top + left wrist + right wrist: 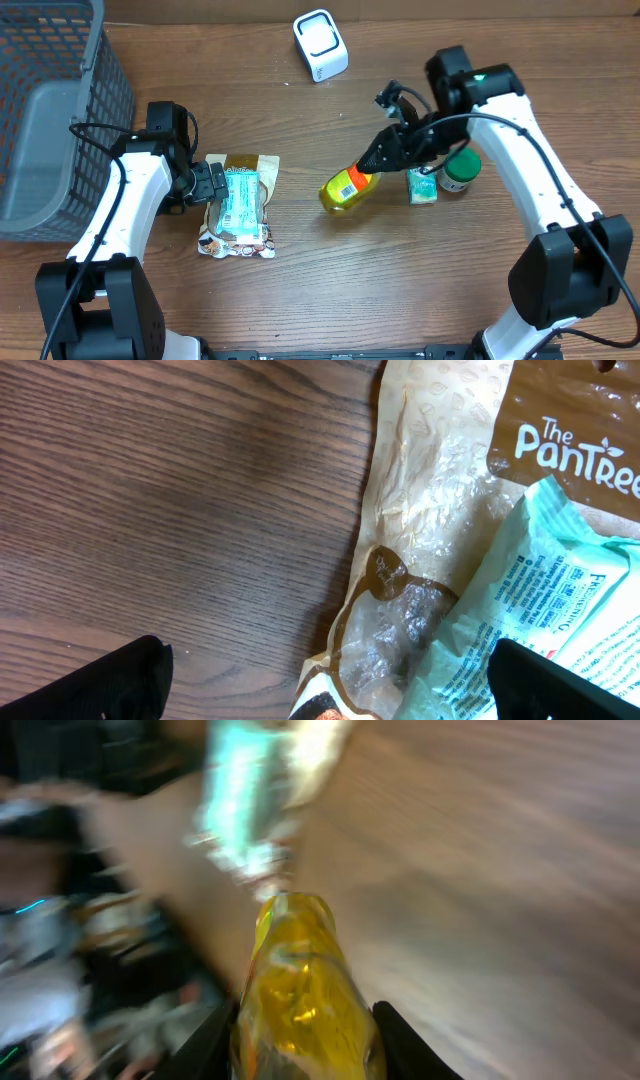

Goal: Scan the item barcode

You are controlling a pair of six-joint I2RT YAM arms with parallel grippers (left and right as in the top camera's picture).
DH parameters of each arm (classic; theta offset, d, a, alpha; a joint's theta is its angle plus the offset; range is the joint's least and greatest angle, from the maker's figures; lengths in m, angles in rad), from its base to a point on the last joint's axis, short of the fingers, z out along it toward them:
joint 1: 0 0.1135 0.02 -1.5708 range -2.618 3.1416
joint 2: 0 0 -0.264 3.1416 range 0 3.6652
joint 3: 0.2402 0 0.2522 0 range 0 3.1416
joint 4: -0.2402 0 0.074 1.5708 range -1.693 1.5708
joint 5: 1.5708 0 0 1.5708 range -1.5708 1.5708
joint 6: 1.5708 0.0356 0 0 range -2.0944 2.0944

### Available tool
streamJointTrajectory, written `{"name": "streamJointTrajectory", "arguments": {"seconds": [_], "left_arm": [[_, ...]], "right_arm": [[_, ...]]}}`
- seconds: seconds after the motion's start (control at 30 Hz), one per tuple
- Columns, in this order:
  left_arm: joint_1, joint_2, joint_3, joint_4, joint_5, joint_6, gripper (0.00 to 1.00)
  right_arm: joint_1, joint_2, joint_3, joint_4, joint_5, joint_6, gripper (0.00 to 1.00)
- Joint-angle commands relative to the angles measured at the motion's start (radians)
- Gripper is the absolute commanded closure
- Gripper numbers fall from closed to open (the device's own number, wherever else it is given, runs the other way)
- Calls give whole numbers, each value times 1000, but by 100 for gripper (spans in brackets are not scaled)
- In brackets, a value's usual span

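Fingers (402,1038) of the right gripper (374,163) are partly closed on a yellow bottle (343,190). One dark pad sits on each side, at the end away from its rounded base. The bottle is tilted, base toward the left arm. It is nearer the robot than the white scanner (320,45), slightly to the scanner's right and well apart from it. Whether the base clears the table (300,300) cannot be told.

The step in hand looks like bringing the bottle to the scanner. To do it well, the grip should be firm, because the smooth round plastic could twist between two pads. The label (356,181) should be turned to face the scanner's window and held steady there, near it but not touching. The fingers should not cover the code.

The bottle is glossy golden yellow, with an orange and white label band close to the fingers. A barcode can be made out on the white part. The right wrist view is blurred and shows the bottle only as bright yellow shine.

Farther out, the left gripper (212,185) is wide open and holds nothing. It sits at the edge of a brown pouch (252,163) with a pale green packet (240,200) on top, both nearer the robot than the scanner and to its left. A green-lidded jar (461,170) stands nearer the robot and to the scanner's right. A grey basket (95,60) sits far to the scanner's left.
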Motion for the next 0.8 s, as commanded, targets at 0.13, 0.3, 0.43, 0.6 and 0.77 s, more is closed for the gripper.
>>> {"name": "streamJointTrajectory", "arguments": {"seconds": [0.13, 0.3, 0.43, 0.6, 0.77], "left_arm": [[-4, 4, 15, -2, 8, 11, 0], [-4, 4, 15, -2, 8, 11, 0], [-4, 4, 15, -2, 8, 11, 1], [-4, 4, 15, -2, 8, 11, 0], [-4, 4, 15, -2, 8, 11, 1]], "right_arm": [[172, -46, -1, 117, 507, 353, 84], [259, -45, -1, 137, 625, 385, 85], [300, -45, -1, 134, 726, 520, 85], [321, -45, -1, 136, 772, 624, 85], [322, -29, -1, 139, 772, 626, 86]]}}
